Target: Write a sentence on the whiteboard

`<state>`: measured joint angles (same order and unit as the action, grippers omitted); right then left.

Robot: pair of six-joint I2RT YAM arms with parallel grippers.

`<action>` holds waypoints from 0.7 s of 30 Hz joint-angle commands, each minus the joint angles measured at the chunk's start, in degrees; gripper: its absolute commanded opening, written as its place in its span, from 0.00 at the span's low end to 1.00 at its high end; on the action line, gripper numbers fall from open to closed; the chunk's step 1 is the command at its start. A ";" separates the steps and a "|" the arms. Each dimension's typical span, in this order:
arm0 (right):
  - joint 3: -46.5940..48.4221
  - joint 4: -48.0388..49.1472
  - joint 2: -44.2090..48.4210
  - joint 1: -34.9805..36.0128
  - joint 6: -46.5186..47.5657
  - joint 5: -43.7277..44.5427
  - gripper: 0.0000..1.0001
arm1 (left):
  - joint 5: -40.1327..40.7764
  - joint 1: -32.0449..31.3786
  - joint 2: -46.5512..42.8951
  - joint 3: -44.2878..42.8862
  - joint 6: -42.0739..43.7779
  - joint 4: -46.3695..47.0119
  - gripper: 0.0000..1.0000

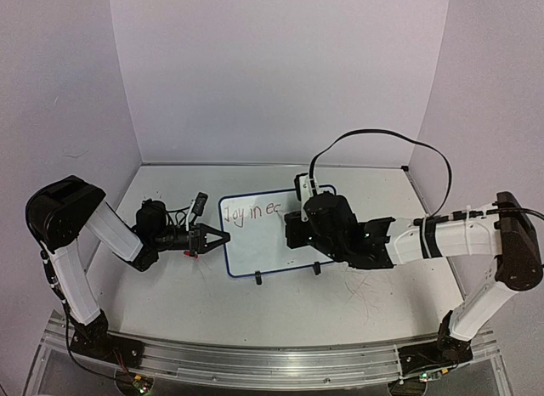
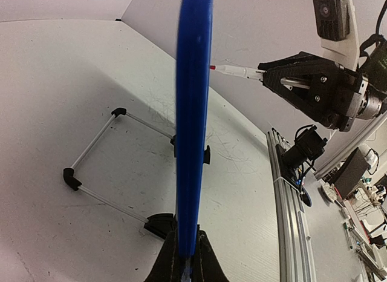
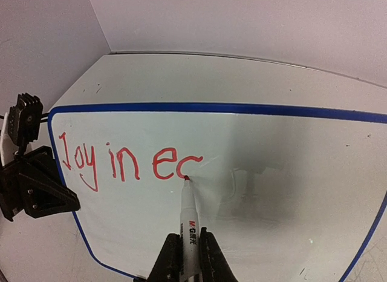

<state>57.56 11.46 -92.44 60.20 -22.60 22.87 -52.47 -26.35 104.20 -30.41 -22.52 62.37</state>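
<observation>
A small whiteboard [image 1: 255, 243] with a thin blue rim is standing near the middle of the scuffed white worktop [image 1: 212, 302], between the two arms, resting on two black feet [image 1: 258, 280] along its near edge. The left gripper [image 1: 223, 237] is reaching in from the left with its jaws closed on the board's left edge. In the left wrist view, that blue edge is running straight up out of the clamped fingers [image 2: 171, 264]. The same view shows a wire stand [image 2: 103, 167] with black corner pieces lying flat on the worktop to the left of the edge-on board.

The right gripper [image 1: 291, 229] is leaning in over the board's right half, its jaws closed around the barrel of a red marker [image 3: 188, 215]. In the right wrist view, the marker is pointing up and away from the fingers, and its red tip is meeting the glossy surface at the lower end of the last letter.

The sentence [image 3: 130, 161] is sitting in the upper left part of the board as one line of thin red handwriting. It is reading "Joy in ec" so far, and the board's right half and lower part are showing bare white. A black cable [image 1: 382, 134] is looping high behind the right arm against the pale back wall.
</observation>
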 commanded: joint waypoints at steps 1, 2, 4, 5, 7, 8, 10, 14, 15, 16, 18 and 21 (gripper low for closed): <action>0.62 -0.88 1.47 -0.22 0.50 4.33 0.00 | 0.88 0.51 -1.41 -0.08 0.29 -2.01 0.00; 0.77 -0.77 1.44 -0.22 0.57 4.59 0.00 | 0.88 0.51 -1.38 -0.08 0.32 -2.02 0.00; 1.01 -0.44 1.38 -0.20 0.69 5.01 0.00 | 0.82 0.51 -1.37 -0.08 0.40 -2.04 0.00; 1.06 -0.15 1.38 -0.19 0.80 5.22 0.00 | 0.87 0.49 -1.37 -0.09 0.38 -2.03 0.00; 1.22 0.33 1.30 -0.23 0.90 5.65 0.00 | 0.89 0.50 -1.36 -0.16 0.38 -2.14 0.00; 1.26 0.54 1.27 -0.25 1.01 5.81 0.00 | 0.86 0.51 -1.30 -0.17 0.38 -2.14 0.00; 1.46 0.99 1.17 -0.31 1.22 6.05 0.00 | 0.84 0.51 -1.28 -0.17 0.38 -2.15 0.00; 1.87 1.48 0.88 -0.36 1.70 6.21 0.00 | 0.86 0.51 -1.28 -0.17 0.38 -2.15 0.00; 1.92 1.66 0.82 -0.42 1.83 6.24 0.00 | 0.83 0.51 -1.28 -0.17 0.38 -2.16 0.00; 2.02 1.79 0.76 -0.51 1.92 6.26 0.00 | 0.86 0.51 -1.28 -0.17 0.38 -2.16 0.00; 2.15 2.03 0.62 -0.68 2.06 6.18 0.00 | 0.87 0.51 -1.28 -0.17 0.39 -2.16 0.00; 2.40 2.38 0.33 -0.95 2.40 5.89 0.00 | 0.88 0.51 -1.19 -0.22 0.38 -2.09 0.00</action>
<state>57.63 12.34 -92.44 60.41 -21.11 26.16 -52.38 -26.35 104.20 -30.41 -22.54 62.37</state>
